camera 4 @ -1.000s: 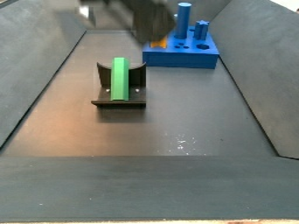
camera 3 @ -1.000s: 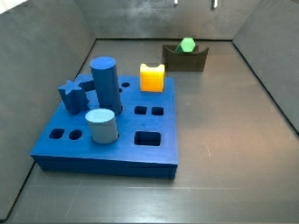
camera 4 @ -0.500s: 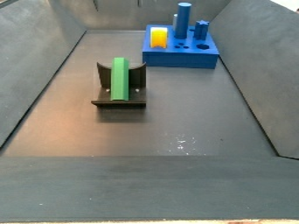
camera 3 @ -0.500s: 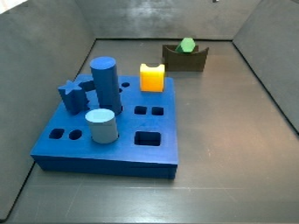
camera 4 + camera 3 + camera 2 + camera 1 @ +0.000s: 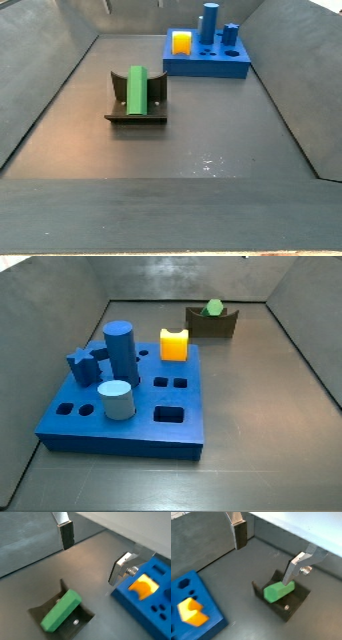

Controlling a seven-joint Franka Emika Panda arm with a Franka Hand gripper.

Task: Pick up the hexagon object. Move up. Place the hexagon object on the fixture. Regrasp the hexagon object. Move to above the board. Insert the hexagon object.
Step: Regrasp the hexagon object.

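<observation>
Below the open gripper (image 5: pixel 264 554), hexagon object (image 5: pixel 278 591) rests in fixture (image 5: pixel 290 609).

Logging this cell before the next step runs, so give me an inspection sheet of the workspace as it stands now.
Surface: dark floor, bare apart from the items below.
Job's things: hexagon object lies in the notch of the fixture; board stands apart from the fixture.
Clutter: yellow-orange block and blue cylinders on the board.
Grippers: hand above the fixture, fingers apart, holding nothing; only fingertips visible at the top edge of both side views.
Cables: nothing seen.
Surroundings: grey walls around the floor.
</observation>
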